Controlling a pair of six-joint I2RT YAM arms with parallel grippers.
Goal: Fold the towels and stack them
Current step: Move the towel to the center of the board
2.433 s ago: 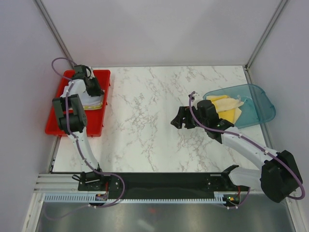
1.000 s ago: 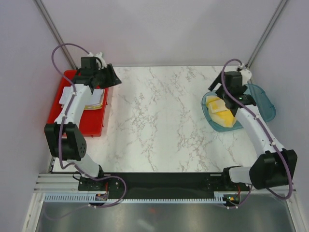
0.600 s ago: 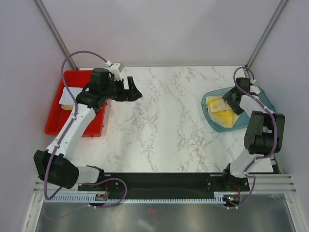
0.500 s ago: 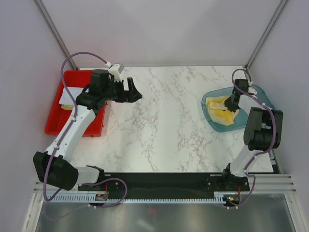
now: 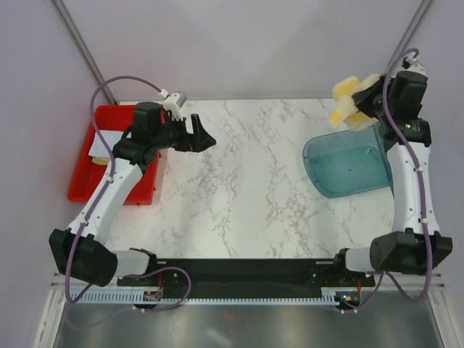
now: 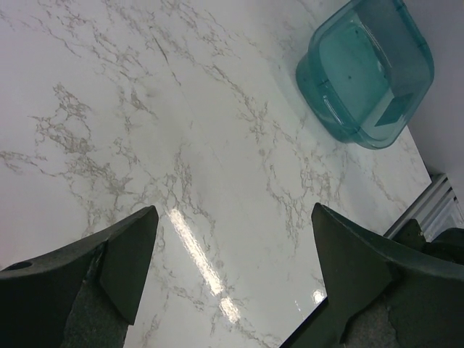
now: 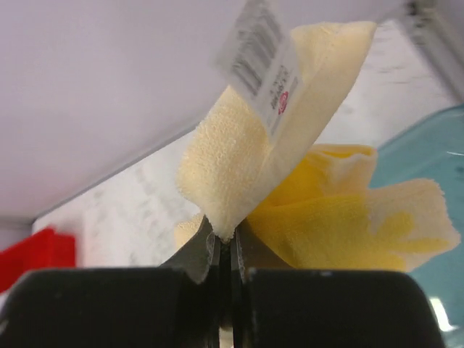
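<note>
My right gripper (image 5: 365,104) is shut on a yellow and cream towel, raised above the far rim of the teal bin (image 5: 348,163). In the right wrist view the jaws (image 7: 226,246) pinch the corner of a pale cream towel (image 7: 246,152) with a barcode label, and the same towel's yellow part (image 7: 348,217) hangs bunched right behind it. A folded white towel (image 5: 97,148) shows in the red tray (image 5: 81,181). My left gripper (image 5: 206,138) is open above the marble table, just right of the tray, with nothing between its fingers (image 6: 109,268).
The teal bin (image 6: 366,72) has nothing inside it and sits at the table's right side. The red tray (image 7: 36,254) lies along the left edge. Grey walls and metal posts close in the back corners. The marble table (image 5: 239,181) spans the middle.
My right gripper shut on the towel in the teal bin and lifted it up and back, emptying the bin. The left arm has risen and turned, and its jaws have opened wide.
</note>
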